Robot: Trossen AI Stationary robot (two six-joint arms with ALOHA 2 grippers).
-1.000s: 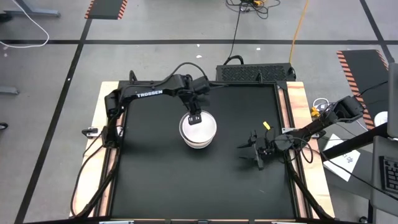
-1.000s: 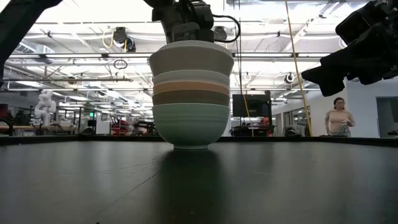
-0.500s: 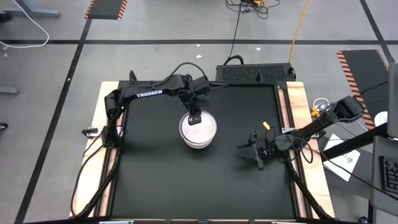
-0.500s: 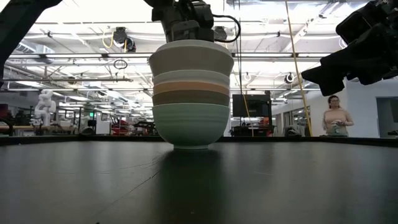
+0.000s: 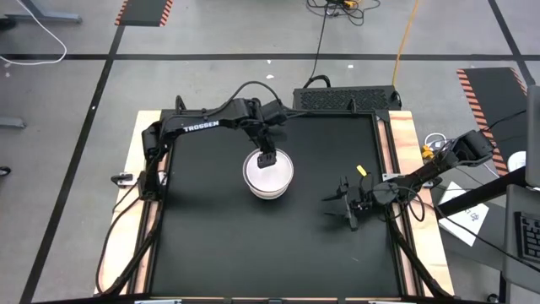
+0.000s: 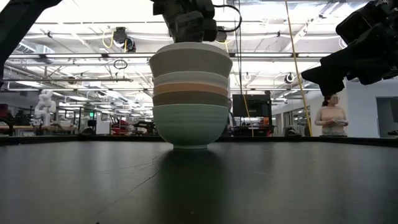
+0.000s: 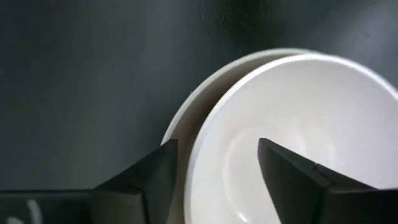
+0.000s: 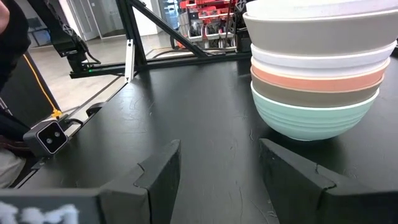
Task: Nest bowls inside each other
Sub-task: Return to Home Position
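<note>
Over the stack's [image 5: 269,179] rim hangs the left gripper [image 5: 267,159], fingers apart, one on each side of the top bowl's [image 7: 298,137] wall and seemingly clear of it. Going home, it should lift straight up before swinging off, or it may drag that bowl. The stack sits mid-counter [image 5: 211,245]: mint lowest, then olive, salmon, white, grey, white. The right gripper [image 5: 348,211] waits near the right edge, fingers apart.

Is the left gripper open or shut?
Open: the left gripper holds its fingers apart above the top white bowl's rim; right gripper waits aside.
</note>
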